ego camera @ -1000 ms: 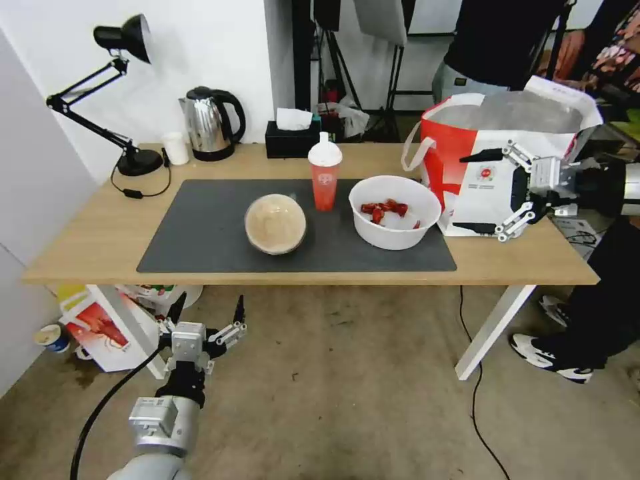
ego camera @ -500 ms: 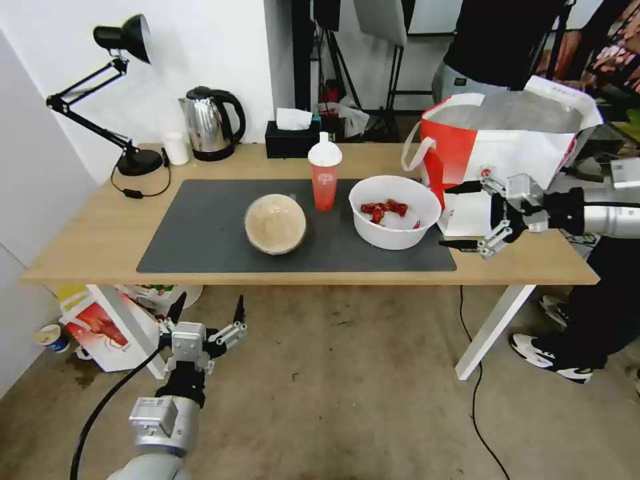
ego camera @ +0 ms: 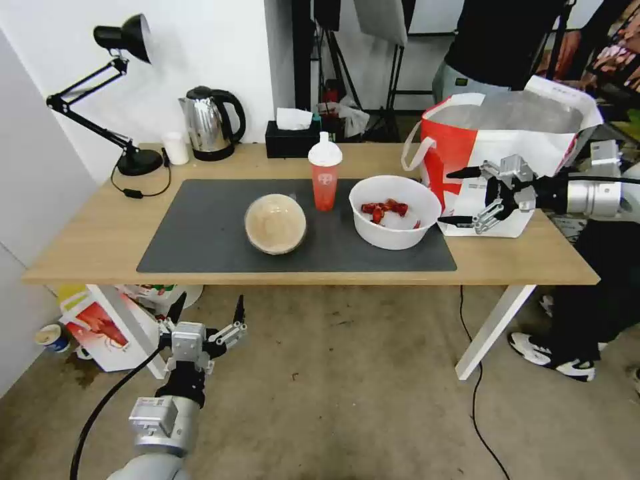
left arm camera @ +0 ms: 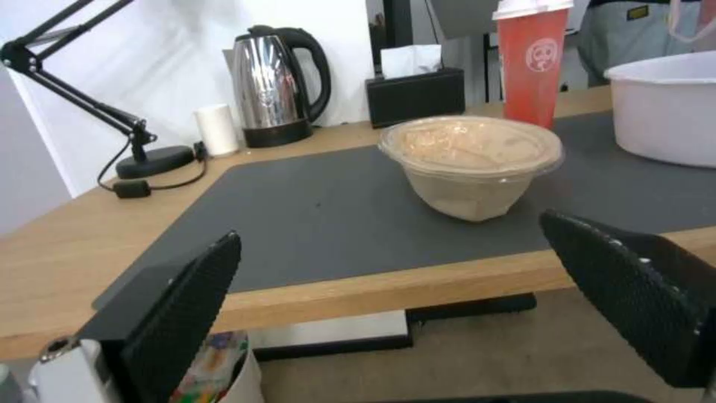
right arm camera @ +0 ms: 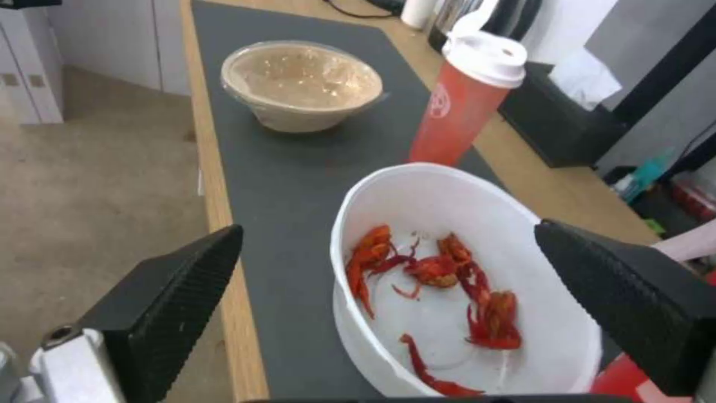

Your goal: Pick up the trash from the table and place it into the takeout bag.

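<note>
Currently the white bowl (ego camera: 395, 211) with red shell scraps (right arm camera: 440, 280) serves as the landmark. It sits on the dark grey mat (ego camera: 213, 230) of the table (ego camera: 93, 233), at the mat's end nearest the takeout bag (ego camera: 513, 143). The red cup (ego camera: 325, 172) stands just beside the bowl on its far-left side. The domed bowl (ego camera: 275, 223) lies farther left of the white bowl, on the same mat.

The right gripper (ego camera: 459, 197) hovers just to the right of the white bowl, between it and the bag front. Its jaws are spread wide and hold nothing. In the right wrist view the bowl rim lies between the two black fingers (right arm camera: 164, 302), so the bowl lies straight ahead of the jaws. The bowl is round, with no long axis to align.

The left gripper (ego camera: 208, 313) is parked below the table's front edge, jaws wide apart and empty, well apart from the white bowl. Judged from this, the right arm is the nearer one.
</note>
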